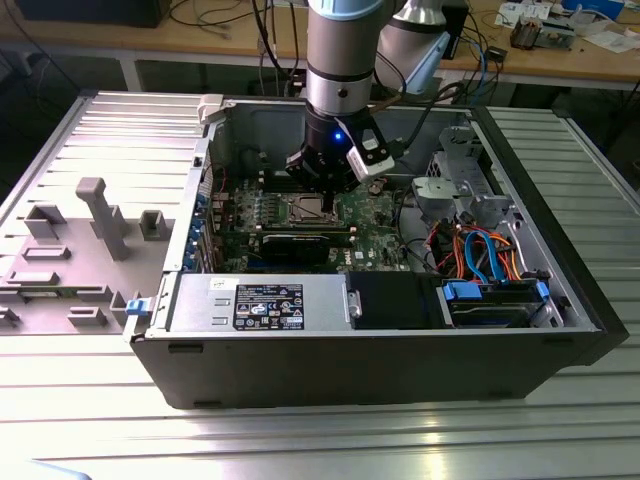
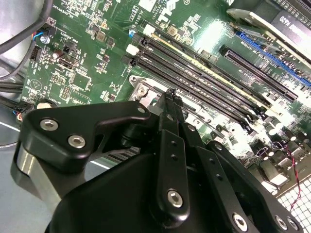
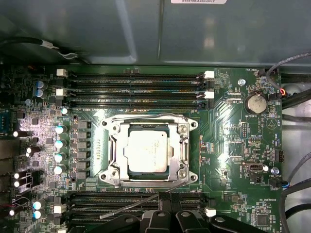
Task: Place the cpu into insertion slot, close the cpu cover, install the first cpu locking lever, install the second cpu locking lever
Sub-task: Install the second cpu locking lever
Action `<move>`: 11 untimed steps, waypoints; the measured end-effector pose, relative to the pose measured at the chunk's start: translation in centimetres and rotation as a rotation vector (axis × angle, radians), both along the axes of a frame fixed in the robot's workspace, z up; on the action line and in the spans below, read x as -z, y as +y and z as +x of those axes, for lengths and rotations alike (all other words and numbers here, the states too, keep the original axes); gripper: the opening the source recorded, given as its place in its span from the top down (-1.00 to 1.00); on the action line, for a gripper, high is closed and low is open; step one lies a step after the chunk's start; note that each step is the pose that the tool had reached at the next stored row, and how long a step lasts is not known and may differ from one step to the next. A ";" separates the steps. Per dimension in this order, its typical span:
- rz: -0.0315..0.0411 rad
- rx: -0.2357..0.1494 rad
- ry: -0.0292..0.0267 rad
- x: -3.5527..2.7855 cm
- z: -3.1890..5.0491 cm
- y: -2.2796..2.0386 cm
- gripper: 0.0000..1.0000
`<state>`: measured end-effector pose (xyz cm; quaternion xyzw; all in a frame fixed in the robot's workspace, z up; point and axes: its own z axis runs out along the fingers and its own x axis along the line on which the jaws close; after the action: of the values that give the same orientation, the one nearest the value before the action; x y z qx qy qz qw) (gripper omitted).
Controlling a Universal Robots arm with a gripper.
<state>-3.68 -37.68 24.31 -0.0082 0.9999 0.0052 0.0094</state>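
Black steel walls of the open computer case frame the whole job, lying on a ribbed grey metal table. Inside sits the green printed motherboard, and above it hangs the thick silver-and-black robot arm, pointing straight down into the case.

On the board, the square metal-rimmed insertion slot lies between two banks of long black memory slots. The small flat square cpu with its dull silver-grey top already rests in that slot, flat and square to the rim. The thin silvery cpu cover appears to lie down around the chip, its window framing the metal top, though I cannot be sure it is fully seated. A thin bright metal locking lever slants loose across the memory slots on the side of the socket nearest the fingers, apparently unlatched.

The black gripper hovers just beside the socket in the second wrist view, its tip over the slot's edge and the neighbouring memory bank. The jaws look drawn together to a narrow tip with nothing held between them. The chip lies just beyond that tip, towards the far wall of the case, while the lever's long axis runs crosswise to the fingers.
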 end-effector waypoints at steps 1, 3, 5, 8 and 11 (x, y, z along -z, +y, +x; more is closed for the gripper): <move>0.0000 0.000 0.0000 0.00 0.00 0.00 0.79; 0.0001 0.000 0.0000 0.00 0.00 0.00 0.79; 0.0001 0.000 0.0000 0.00 -0.01 0.00 0.79; 0.0006 0.000 0.0243 0.00 0.00 0.00 0.79; 0.0010 0.000 0.0271 0.00 -0.01 0.00 0.79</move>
<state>-3.69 -37.68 24.31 -0.0081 0.9999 0.0058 -0.0041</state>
